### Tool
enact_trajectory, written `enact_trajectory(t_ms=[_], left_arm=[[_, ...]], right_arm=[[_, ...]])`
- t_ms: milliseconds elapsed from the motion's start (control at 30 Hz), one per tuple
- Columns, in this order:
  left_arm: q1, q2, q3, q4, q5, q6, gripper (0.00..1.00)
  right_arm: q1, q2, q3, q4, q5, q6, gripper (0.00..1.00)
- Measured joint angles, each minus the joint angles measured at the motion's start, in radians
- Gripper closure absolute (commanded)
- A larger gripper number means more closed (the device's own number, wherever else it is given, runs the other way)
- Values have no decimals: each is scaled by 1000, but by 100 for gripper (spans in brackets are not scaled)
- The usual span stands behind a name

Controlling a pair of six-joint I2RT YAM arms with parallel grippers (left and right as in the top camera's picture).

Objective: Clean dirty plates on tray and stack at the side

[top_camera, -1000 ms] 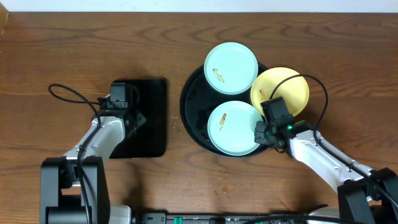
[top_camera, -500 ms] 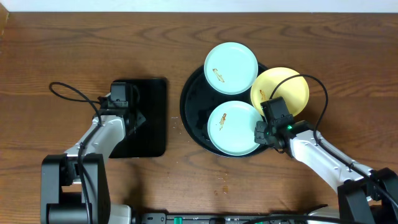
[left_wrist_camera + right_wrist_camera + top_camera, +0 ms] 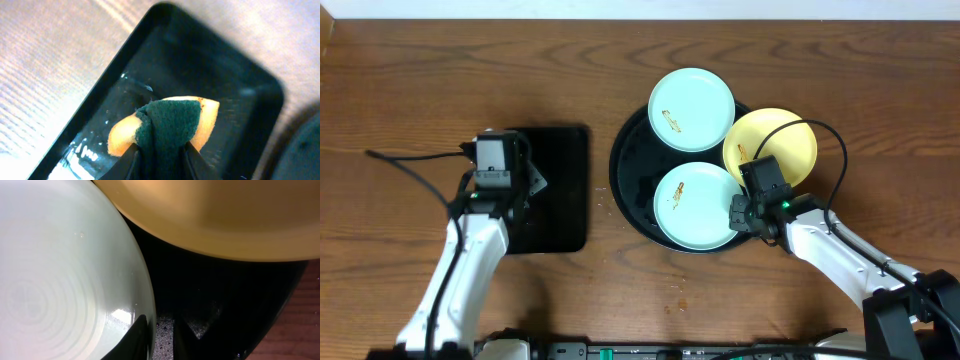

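Note:
Two pale aqua plates and a pale yellow plate (image 3: pixel 778 142) lie on the round black tray (image 3: pixel 623 180). The far aqua plate (image 3: pixel 692 110) and the near aqua plate (image 3: pixel 688 205) each carry a small brown-orange smear. My right gripper (image 3: pixel 737 215) is slightly open around the near plate's right rim (image 3: pixel 75 270), one finger on top and one outside it (image 3: pixel 161 332). The yellow plate (image 3: pixel 215 215) hangs over just behind. My left gripper (image 3: pixel 513 190) is shut on a green-and-yellow sponge (image 3: pixel 170 120), held (image 3: pixel 160 150) over the rectangular black tray.
The rectangular black tray (image 3: pixel 563 195) lies left of the round tray and looks wet inside (image 3: pixel 75 150). Small crumbs (image 3: pixel 680 287) lie on the wood tabletop (image 3: pixel 820 60) in front of the round tray. The left arm's cable (image 3: pixel 405 165) trails to the left.
My left arm has swung, its wrist shifting left over the rectangular tray and its cable trailing further left. The right arm and the plates have not moved.

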Motion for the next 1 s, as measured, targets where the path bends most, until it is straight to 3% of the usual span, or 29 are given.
enact_trajectory(t_ms=[67, 233, 533, 600, 800, 1000], left_arm=[[0, -35, 0, -1, 19, 6, 93], [0, -93, 0, -9, 64, 52, 92], [0, -104, 0, -46, 129, 118, 93], [0, -104, 2, -61, 163, 136, 93], [0, -89, 113, -214, 212, 187, 93], [-7, 25, 334, -338, 338, 225, 92]], right_arm=[[0, 0, 0, 0, 1, 0, 67], [0, 0, 0, -3, 3, -7, 54], [0, 0, 0, -3, 3, -10, 56], [0, 0, 0, -3, 3, -11, 62], [0, 0, 0, -1, 0, -8, 99], [2, 0, 0, 6, 0, -6, 99]])
